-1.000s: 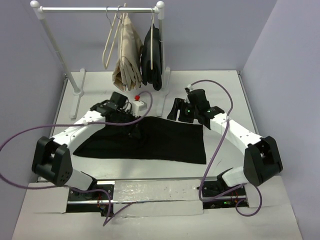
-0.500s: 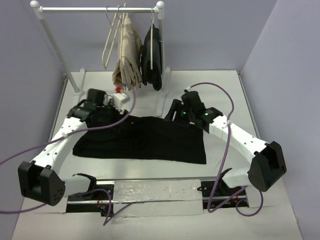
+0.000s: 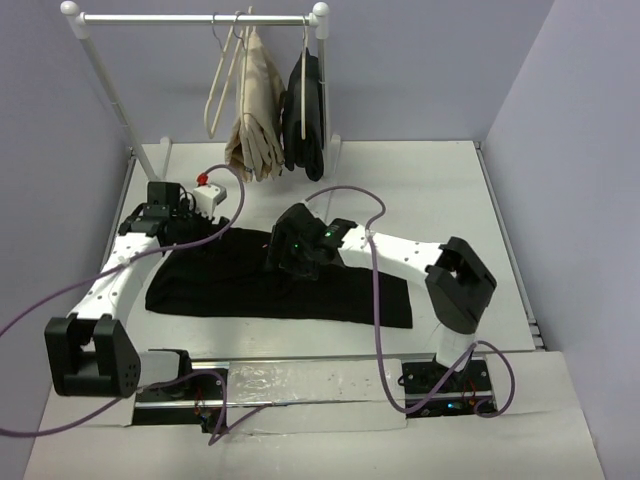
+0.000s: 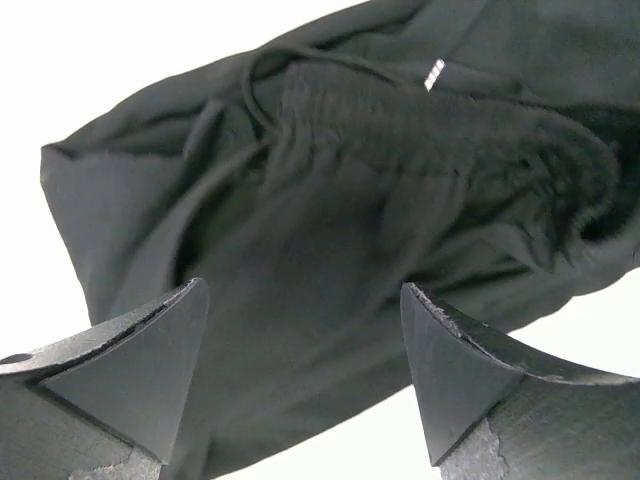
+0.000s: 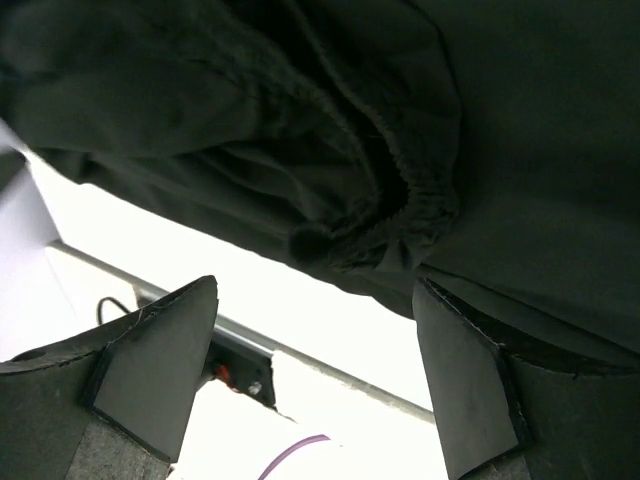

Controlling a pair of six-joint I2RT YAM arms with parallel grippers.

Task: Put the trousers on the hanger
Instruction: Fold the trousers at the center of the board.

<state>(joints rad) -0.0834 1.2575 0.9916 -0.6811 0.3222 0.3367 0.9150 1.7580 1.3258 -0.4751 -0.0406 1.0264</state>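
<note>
Trousers (image 3: 330, 290) lie spread flat on the table (image 3: 440, 180) just in front of the clothes rail (image 3: 190, 18), and the bare white hanger (image 3: 211, 110) hangs from it. Left gripper (image 4: 302, 290) and right gripper (image 5: 315, 285) both hover over the black cloth, jaws parted, holding nothing

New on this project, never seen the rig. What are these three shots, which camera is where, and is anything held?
The left arm and right arm are bolted at the near edge of a white table; each ends in a two-finger gripper. The wide picture comes from a fixed camera above and behind them. The other two come from wrist cameras, looking past each gripper's own fingers. The black trousers lie spread on the table. At the back, a rack carries an empty hanger, beige trousers and a smaller black garment. The left gripper and right gripper are open over the black trousers; nothing is held.
</note>
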